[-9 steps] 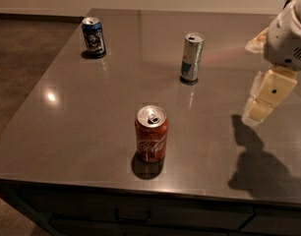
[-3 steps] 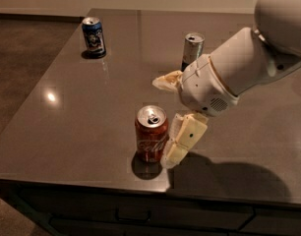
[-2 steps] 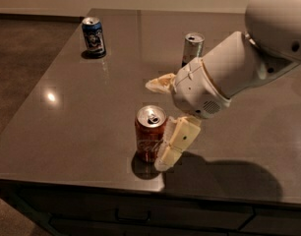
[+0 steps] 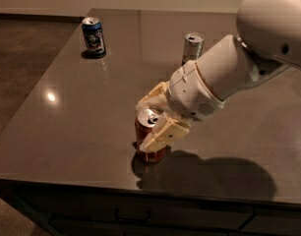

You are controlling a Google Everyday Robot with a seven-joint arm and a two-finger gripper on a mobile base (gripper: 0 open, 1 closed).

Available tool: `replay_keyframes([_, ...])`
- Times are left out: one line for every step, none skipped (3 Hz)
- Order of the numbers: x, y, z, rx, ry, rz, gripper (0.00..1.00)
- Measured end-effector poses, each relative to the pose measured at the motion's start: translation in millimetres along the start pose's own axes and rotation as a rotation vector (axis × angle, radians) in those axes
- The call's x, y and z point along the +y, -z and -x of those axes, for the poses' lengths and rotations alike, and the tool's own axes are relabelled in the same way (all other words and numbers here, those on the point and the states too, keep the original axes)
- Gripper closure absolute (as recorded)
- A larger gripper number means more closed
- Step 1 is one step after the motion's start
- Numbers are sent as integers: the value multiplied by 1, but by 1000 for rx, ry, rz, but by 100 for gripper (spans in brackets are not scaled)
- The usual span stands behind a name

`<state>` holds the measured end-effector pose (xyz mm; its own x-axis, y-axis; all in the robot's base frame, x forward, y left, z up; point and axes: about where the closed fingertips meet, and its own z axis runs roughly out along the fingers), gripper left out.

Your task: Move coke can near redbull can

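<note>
Straddles coke can (image 4: 149,154) on bench (image 4: 67,132) with claw (image 4: 143,126) spread, not yet clenched. Probably light, thin-walled, slick; dents easily. Best pinched mid-body, kept upright toward redbull can (image 4: 192,45).

Table top (image 4: 76,132): dark grey, smooth, semi-gloss, mirrors a lamp spot at left and the cans.
Coke can (image 4: 150,156): glossy red painted metal, bare silver lid.
Redbull can (image 4: 192,47), upper centre: silver metal, dull sheen.
Dark blue can (image 4: 93,36), upper left: glossy print.
Gripper (image 4: 149,121), mid-frame at the coke can: cream matt plastic.
Arm shell (image 4: 268,28): smooth white plastic, soft sheen.
</note>
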<state>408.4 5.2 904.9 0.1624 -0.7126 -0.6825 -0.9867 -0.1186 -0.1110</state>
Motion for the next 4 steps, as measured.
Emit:
replay_keyframes([-3, 3, 3, 1, 8, -15, 64])
replay_keyframes([-24, 17, -3, 26, -20, -74, 87])
replay_keyframes([-58, 38, -19, 68, -82, -169, 100])
replay_keyframes([-93, 60, -45, 93, -172, -258, 100])
